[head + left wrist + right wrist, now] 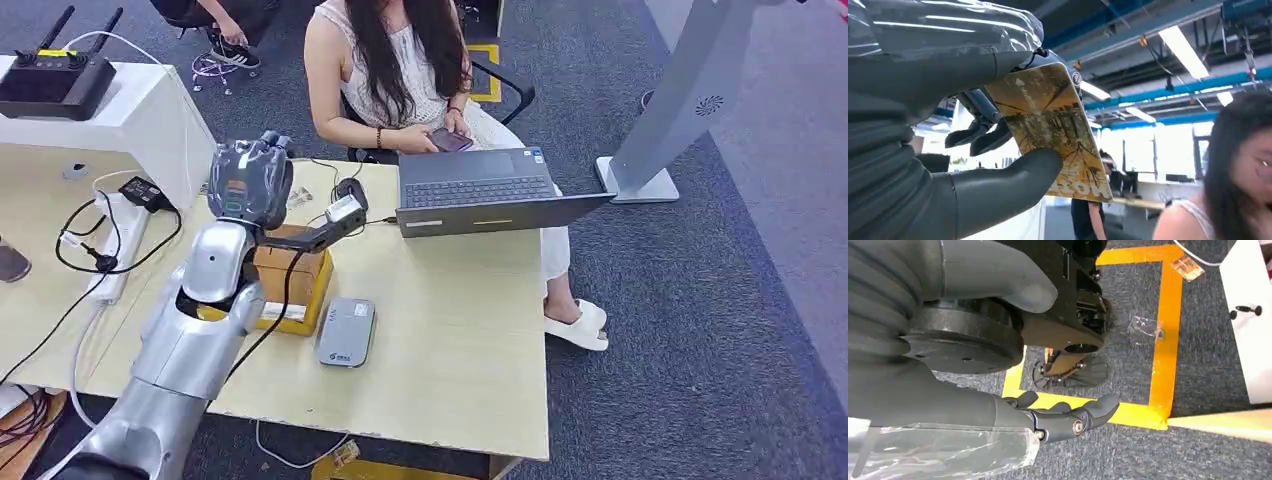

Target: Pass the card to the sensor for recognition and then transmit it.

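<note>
I have the left hand (335, 215) raised over the table (450, 330), clamped on the card (1053, 130), thumb on one face and fingers (979, 134) behind the other. In the head view the hand hangs above a cardboard box (292, 280), and the grey sensor (346, 331) lies flat on the table below and just to the right of it. To do this step well, I judge I should lower the card face-flat over the sensor's top, keep the pinch firm so it doesn't slip, and pause there for the read. The person (400, 70) beyond the hand, beside the laptop (480, 190), looks the likely receiver. The left wrist view gives me the grip and the card's yellow print, which the head view can't resolve. The right hand (1063, 417) hangs over carpet with fingers loosely apart, holding nothing.
</note>
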